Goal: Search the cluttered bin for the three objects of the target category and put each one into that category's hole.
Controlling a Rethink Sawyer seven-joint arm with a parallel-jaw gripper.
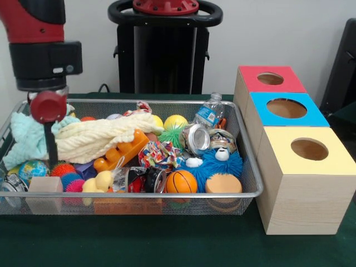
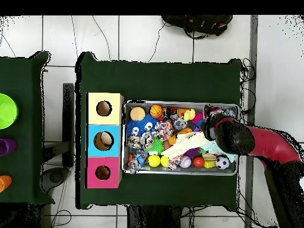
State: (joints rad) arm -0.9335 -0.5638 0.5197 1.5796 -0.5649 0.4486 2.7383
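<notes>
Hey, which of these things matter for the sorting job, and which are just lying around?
Job: hand, cluttered wire bin, red-top box, blue-top box, yellow-top box.
Lying about: green bowl, purple item, orange item on the side table.

bin (image 1: 253, 192) is packed edge to edge, no bare floor between toys; arm (image 1: 39, 44) hangs over its left end in front view; the three box holes (image 1: 309, 149) are wide open from above

Wire mesh bin (image 1: 251, 167) heaped with balls, cans and soft toys, beside red (image 1: 271, 79), blue (image 1: 286, 108), yellow holed boxes (image 1: 308, 149)
</notes>
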